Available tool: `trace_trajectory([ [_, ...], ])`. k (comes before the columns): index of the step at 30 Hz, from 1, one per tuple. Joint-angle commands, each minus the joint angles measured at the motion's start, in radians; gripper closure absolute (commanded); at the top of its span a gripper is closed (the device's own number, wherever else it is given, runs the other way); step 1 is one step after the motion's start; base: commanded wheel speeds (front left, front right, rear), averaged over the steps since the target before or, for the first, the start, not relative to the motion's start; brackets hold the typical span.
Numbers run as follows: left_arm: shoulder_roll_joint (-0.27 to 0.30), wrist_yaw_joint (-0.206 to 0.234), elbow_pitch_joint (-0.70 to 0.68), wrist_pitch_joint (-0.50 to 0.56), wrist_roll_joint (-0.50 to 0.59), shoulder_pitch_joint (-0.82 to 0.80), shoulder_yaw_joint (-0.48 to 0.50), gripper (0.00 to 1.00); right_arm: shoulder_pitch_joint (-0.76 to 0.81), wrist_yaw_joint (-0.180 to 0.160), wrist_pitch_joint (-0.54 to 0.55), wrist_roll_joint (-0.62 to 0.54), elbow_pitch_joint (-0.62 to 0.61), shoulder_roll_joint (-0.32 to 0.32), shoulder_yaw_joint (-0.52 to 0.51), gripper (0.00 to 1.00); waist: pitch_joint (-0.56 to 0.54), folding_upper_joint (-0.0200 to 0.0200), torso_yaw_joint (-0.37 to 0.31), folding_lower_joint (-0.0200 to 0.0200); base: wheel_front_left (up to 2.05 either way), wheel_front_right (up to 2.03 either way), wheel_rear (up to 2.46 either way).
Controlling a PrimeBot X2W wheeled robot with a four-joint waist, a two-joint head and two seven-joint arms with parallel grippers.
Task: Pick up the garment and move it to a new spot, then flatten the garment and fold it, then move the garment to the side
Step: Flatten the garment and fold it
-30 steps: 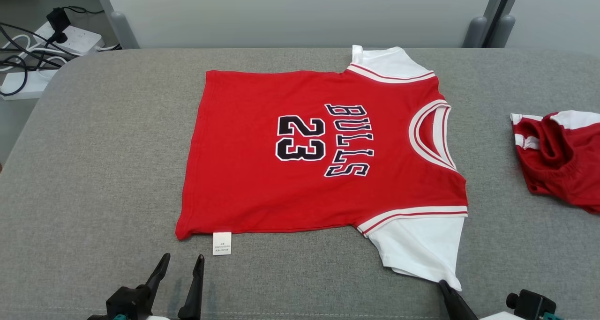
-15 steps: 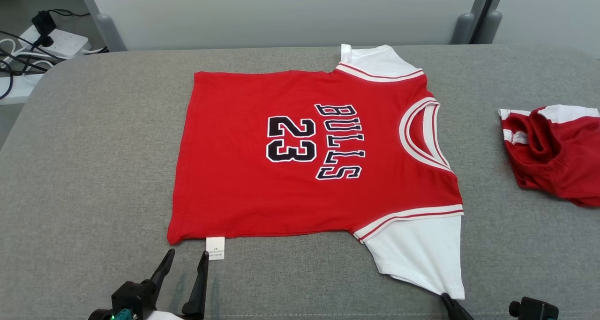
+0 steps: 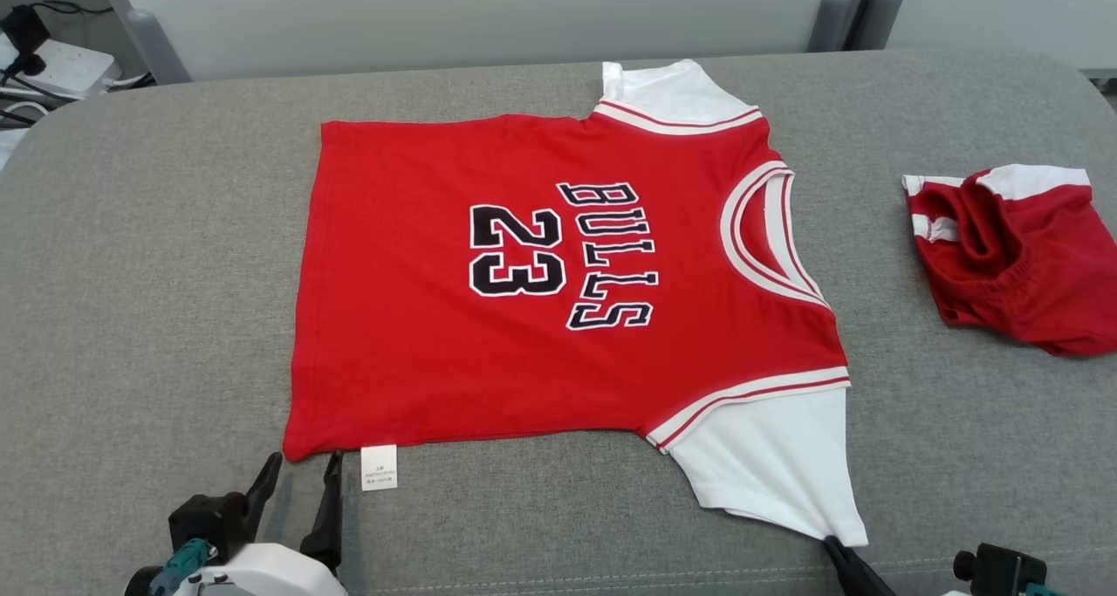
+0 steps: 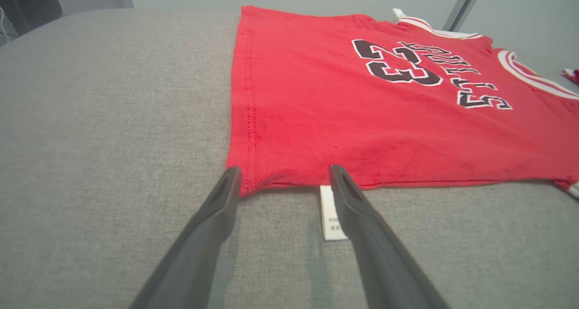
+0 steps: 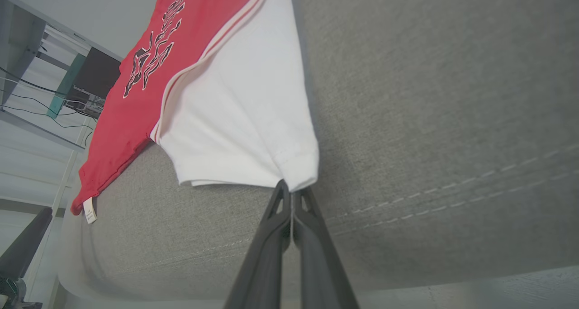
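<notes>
Right now the garment (image 3: pixel 558 273), a red jersey, lies flat on the grey cushion (image 3: pixel 131 273), long axis running left to right, hem leftward. Its near hem corner lies just at the spread-apart fingertips of the left gripper (image 4: pixel 284 171); the right gripper (image 5: pixel 291 189) is clamped on the near white sleeve (image 5: pixel 239 119) at its tip.

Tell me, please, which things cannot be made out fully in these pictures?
1. Print on the care label: too small in head view; in left wrist view partly behind a finger of the left gripper.
2. The red garment at right: cut off by the head view's right edge.
3. How much of the jersey sleeve the shut right gripper holds: hidden between its fingers, right wrist view.
</notes>
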Motion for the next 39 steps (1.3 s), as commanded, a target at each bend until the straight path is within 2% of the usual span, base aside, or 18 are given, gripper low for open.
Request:
trace_trajectory([
  [1, 0.018, 0.001, -0.008, -0.006, -0.008, -0.048, 0.041, 0.00, -0.013, 0.004, -0.006, -0.007, -0.020, -0.024, 0.011, 1.00, 0.007, 0.0000, -0.004, 0.0000, 0.00, 0.00, 0.00],
  [8, 0.011, 0.001, 0.060, -0.006, -0.052, -0.097, 0.101, 0.00, -0.033, 0.004, -0.006, -0.027, -0.037, -0.028, 0.003, 1.00, 0.036, 0.0000, -0.013, 0.0000, 0.00, 0.00, 0.00],
  [16, 0.003, 0.000, 0.124, -0.006, -0.164, -0.130, 0.085, 0.00, -0.043, 0.004, -0.006, -0.048, -0.044, -0.027, -0.007, 1.00, 0.056, 0.0000, -0.022, 0.0000, 0.00, 0.00, 0.00],
  [17, 0.003, 0.000, 0.133, -0.006, -0.175, -0.131, 0.078, 0.06, -0.044, 0.004, -0.006, -0.050, -0.045, -0.025, -0.008, 1.00, 0.058, 0.0000, -0.023, 0.0000, 0.00, 0.00, 0.00],
  [18, 0.004, 0.000, 0.140, -0.006, -0.189, -0.133, 0.071, 0.23, -0.045, 0.004, -0.006, -0.052, -0.046, -0.024, -0.010, 1.00, 0.060, 0.0000, -0.024, 0.0000, 0.00, 0.00, 0.00],
  [21, 0.006, 0.000, 0.147, -0.006, -0.241, -0.145, 0.042, 0.95, -0.050, 0.004, -0.006, -0.058, -0.052, -0.024, -0.012, 1.00, 0.065, 0.0000, -0.025, 0.0000, 0.00, 0.00, 0.00],
  [22, 0.010, 0.000, 0.150, -0.006, -0.254, -0.148, 0.026, 1.00, -0.051, 0.004, -0.006, -0.060, -0.055, -0.025, -0.012, 1.00, 0.066, 0.0000, -0.024, 0.0000, 0.00, 0.00, 0.00],
  [30, 0.049, 0.000, 0.144, -0.006, -0.331, -0.151, -0.022, 1.00, -0.068, 0.004, -0.006, -0.062, -0.098, -0.066, 0.001, 1.00, 0.054, 0.0000, -0.025, 0.0000, 0.00, 0.00, 0.00],
  [39, 0.104, 0.000, 0.158, -0.006, -0.337, -0.091, -0.064, 1.00, -0.058, 0.004, 0.019, -0.016, -0.189, -0.180, 0.061, 1.00, -0.027, 0.0000, -0.017, 0.0000, 0.00, 0.00, 0.00],
])
